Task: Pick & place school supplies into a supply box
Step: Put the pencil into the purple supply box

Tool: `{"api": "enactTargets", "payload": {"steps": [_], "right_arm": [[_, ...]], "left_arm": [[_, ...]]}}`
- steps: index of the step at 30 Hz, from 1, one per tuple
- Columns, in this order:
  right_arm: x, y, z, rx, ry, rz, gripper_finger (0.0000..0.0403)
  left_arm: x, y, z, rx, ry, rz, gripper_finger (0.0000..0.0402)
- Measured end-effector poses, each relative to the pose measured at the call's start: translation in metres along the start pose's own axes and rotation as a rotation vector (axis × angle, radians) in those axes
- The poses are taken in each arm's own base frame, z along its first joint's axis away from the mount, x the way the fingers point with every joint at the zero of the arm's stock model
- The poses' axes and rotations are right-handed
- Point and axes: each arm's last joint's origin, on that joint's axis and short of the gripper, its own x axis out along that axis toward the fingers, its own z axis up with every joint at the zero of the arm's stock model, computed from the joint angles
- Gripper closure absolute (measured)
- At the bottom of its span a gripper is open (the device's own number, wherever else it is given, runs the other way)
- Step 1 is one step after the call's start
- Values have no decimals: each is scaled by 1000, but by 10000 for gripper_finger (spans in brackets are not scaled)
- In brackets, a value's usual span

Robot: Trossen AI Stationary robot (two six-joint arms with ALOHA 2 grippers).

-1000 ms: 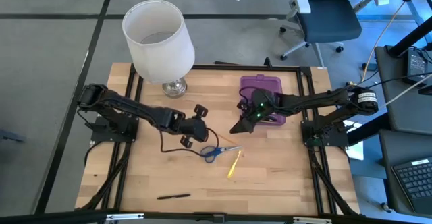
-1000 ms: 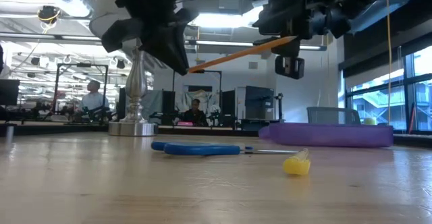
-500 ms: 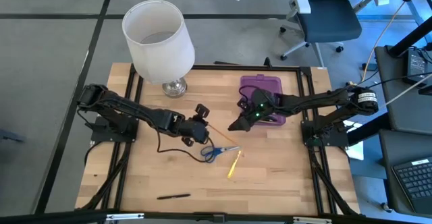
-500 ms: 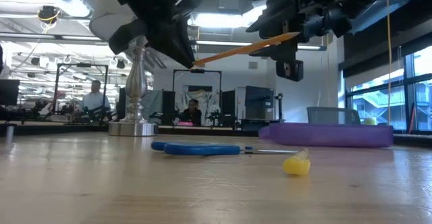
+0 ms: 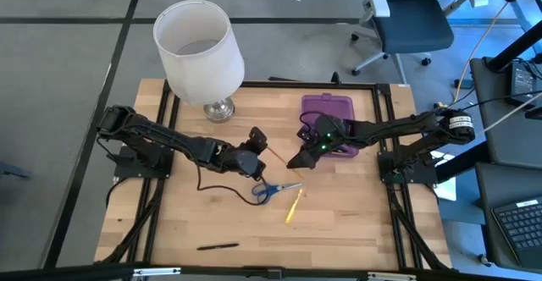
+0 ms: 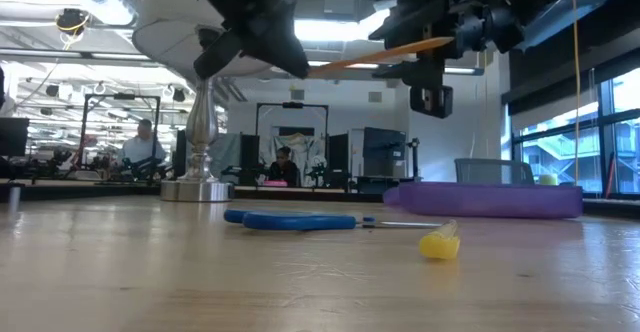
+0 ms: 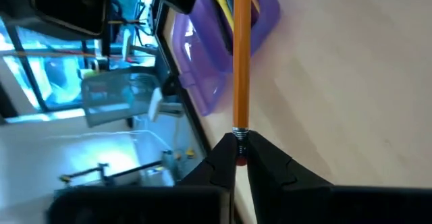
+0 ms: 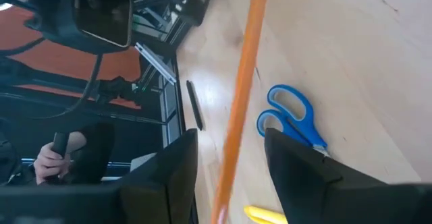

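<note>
My left gripper (image 5: pixel 257 149) is shut on an orange pencil (image 5: pixel 274 156) above the table's middle. The pencil (image 6: pixel 375 53) runs nearly level toward my right gripper (image 5: pixel 296 159), which is open. In the right wrist view the pencil (image 8: pixel 244 82) passes between the two spread fingers without touching them. The purple supply box (image 5: pixel 329 114) lies open on the table just behind my right gripper. Blue-handled scissors (image 5: pixel 273 190), a yellow pencil (image 5: pixel 294 205) and a black pen (image 5: pixel 218 247) lie flat on the wood. My left gripper pinches the orange pencil at its eraser end, by the metal band (image 7: pixel 239 137), between the two fingertips (image 7: pixel 220 158). The fingers lie along the pencil, coming from the table's left. The pencil is lifted clear, nearly level, and sticks straight out beyond the fingertips.
A white-shaded lamp (image 5: pixel 199 48) stands on its metal foot (image 5: pixel 218 109) at the far left of the table. A black frame (image 5: pixel 383 146) runs along the table's sides. People sit in the room beyond (image 6: pixel 288 168), and a hand (image 8: pixel 55 155) shows off the table.
My left gripper has risen and moved toward the far edge and toward my right gripper, carrying the orange pencil. The pencil has gone from slanting to nearly level, and its tip now reaches between the right gripper's open fingers.
</note>
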Motion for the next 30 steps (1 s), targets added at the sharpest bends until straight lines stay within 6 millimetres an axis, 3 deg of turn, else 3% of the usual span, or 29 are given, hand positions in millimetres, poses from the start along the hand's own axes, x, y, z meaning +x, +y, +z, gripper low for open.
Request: {"api": "enactTargets", "payload": {"steps": [9,30], "right_arm": [[0,1,0,10,9,15,235],[0,1,0,53,6,13,356]], "left_arm": [[0,2,-1,190,49,38,386],[0,7,2,237,57,98,386]]}}
